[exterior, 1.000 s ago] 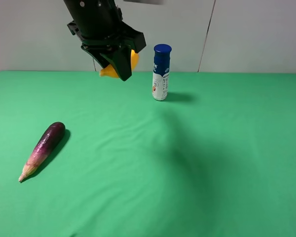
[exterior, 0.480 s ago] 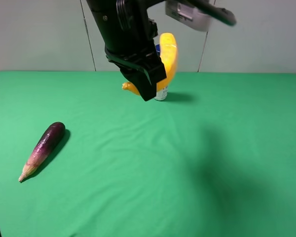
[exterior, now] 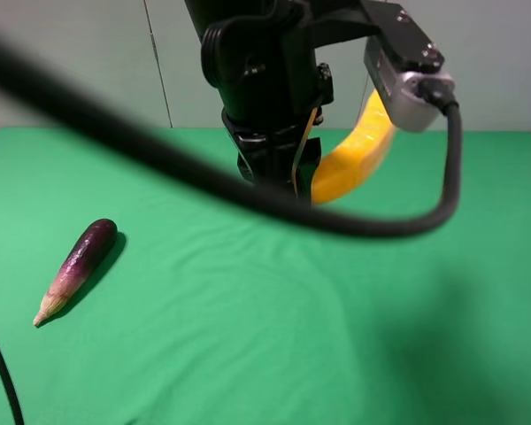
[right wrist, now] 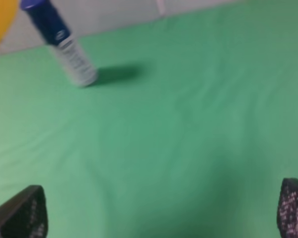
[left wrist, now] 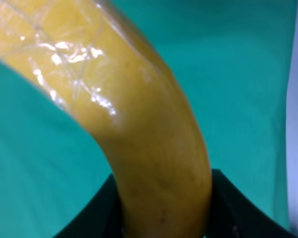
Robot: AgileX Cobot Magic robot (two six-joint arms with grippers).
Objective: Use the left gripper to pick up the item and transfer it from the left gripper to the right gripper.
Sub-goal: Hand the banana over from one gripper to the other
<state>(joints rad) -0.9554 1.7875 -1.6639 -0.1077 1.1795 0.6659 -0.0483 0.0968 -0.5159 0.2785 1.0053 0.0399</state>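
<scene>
Closest to the high camera, a black cable (exterior: 363,225) makes a long, blurred curve across the view. Behind it, on the left side of the green cloth (exterior: 248,336), the eggplant (exterior: 78,262) lies alone, well apart from the banana (exterior: 354,158). Further in, near the middle, the left gripper (left wrist: 161,208) hangs above the cloth and pinches the banana near one end, with one finger on each side (the wrist view shows this clearly). The rest of the banana curves up to the right, free in the air. The right gripper (right wrist: 156,210) has its fingers spread wide and looks down on the cloth. At the far edge the bottle (right wrist: 64,47) stands near the wall (exterior: 504,53).
</scene>
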